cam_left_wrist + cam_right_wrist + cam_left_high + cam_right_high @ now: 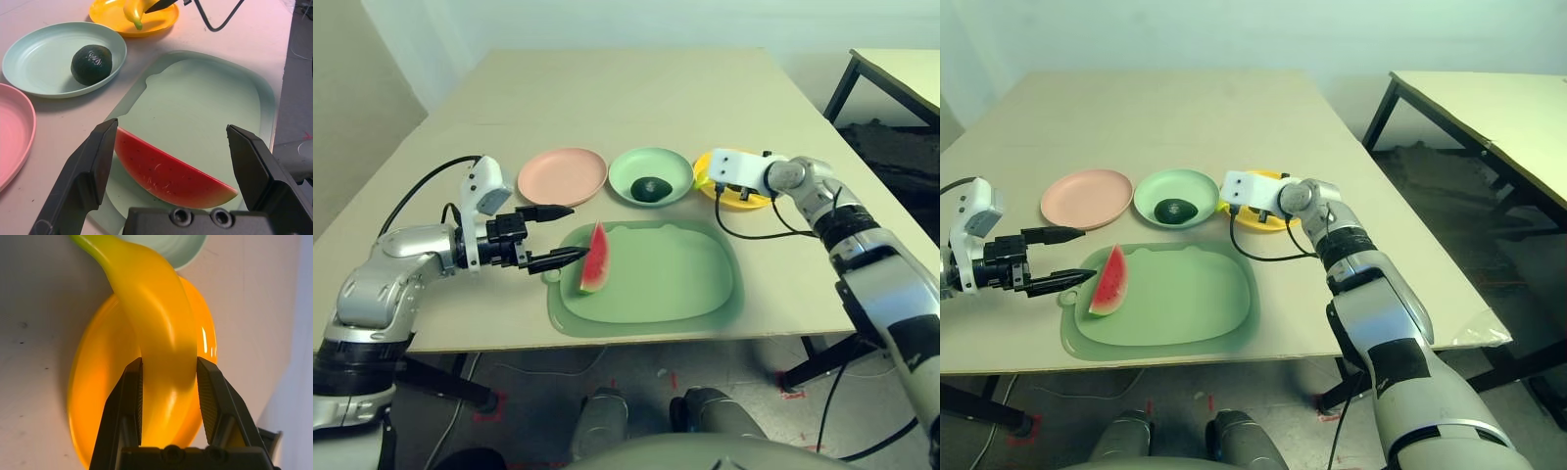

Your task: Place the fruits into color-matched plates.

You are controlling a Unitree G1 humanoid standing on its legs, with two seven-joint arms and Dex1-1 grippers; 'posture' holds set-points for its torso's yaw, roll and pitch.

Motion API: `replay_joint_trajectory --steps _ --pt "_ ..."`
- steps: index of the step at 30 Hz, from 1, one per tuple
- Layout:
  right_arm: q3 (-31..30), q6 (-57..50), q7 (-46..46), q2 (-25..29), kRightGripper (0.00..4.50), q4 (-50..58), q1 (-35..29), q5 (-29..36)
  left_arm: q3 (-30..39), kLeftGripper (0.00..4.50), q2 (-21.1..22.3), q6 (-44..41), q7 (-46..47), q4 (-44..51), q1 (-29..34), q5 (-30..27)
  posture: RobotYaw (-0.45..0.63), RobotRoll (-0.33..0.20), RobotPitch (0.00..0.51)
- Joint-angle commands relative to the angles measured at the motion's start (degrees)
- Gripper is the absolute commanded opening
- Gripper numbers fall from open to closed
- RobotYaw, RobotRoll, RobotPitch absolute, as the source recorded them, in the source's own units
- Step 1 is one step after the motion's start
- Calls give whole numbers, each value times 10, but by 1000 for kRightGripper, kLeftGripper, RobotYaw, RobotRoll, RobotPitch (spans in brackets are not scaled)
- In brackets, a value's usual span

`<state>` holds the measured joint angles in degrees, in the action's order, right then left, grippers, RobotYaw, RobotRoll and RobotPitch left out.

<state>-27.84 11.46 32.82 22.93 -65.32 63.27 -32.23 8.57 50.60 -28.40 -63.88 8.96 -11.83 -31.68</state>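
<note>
1. Watermelon wedge (595, 260) stands on its green rind on the large green mat (685, 284), near the mat's edge on the robot's left, with the red side toward our left gripper (560, 234).
2. We hold the left gripper just off that same edge of the mat, and its two black fingers (90, 169) are spread wide apart. In the left wrist view the wedge lies between the two fingers, and neither finger touches it.
3. Three round plates stand in a row beyond the far edge of the mat. The pink plate (562, 175) is beyond the mat's far left corner, the mint green plate (651, 175) is beyond the middle of the far edge, and the yellow plate (736, 195) is beyond the far right corner.
4. The dark green avocado (652, 188) rests inside the mint green plate.
5. The pink plate has nothing on it.
6. Our right gripper (168, 382) is over the yellow plate, well apart from the mat. Its fingers are closed around the yellow banana (151, 318) and press it on both sides.
7. In the right wrist view the banana is over the yellow plate, and its greenish tip points toward the rim of the mint green plate. We cannot tell if the banana touches the yellow plate.
8. A black cable (744, 233) hangs from the right wrist and lies on the table (636, 88), beside the mat's right edge.
</note>
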Motion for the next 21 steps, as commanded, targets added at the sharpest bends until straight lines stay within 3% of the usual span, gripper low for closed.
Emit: replay_joint_trajectory --steps 1,4,12,21 --pt "-14 8 -7 -7 1590 -29 14 -17 9 4500 3 -5 4 13 7 -2 98 0 37" --pt "-13 7 -8 -10 1590 -45 14 -20 11 4500 3 -6 6 15 8 -4 102 0 39" --pt "-8 9 -15 -5 4348 -62 20 -23 12 4500 2 -8 9 18 10 -6 98 0 39" --pt "5 23 11 9 4471 -43 39 -7 8 4500 1 -7 10 13 2 -4 90 0 35"
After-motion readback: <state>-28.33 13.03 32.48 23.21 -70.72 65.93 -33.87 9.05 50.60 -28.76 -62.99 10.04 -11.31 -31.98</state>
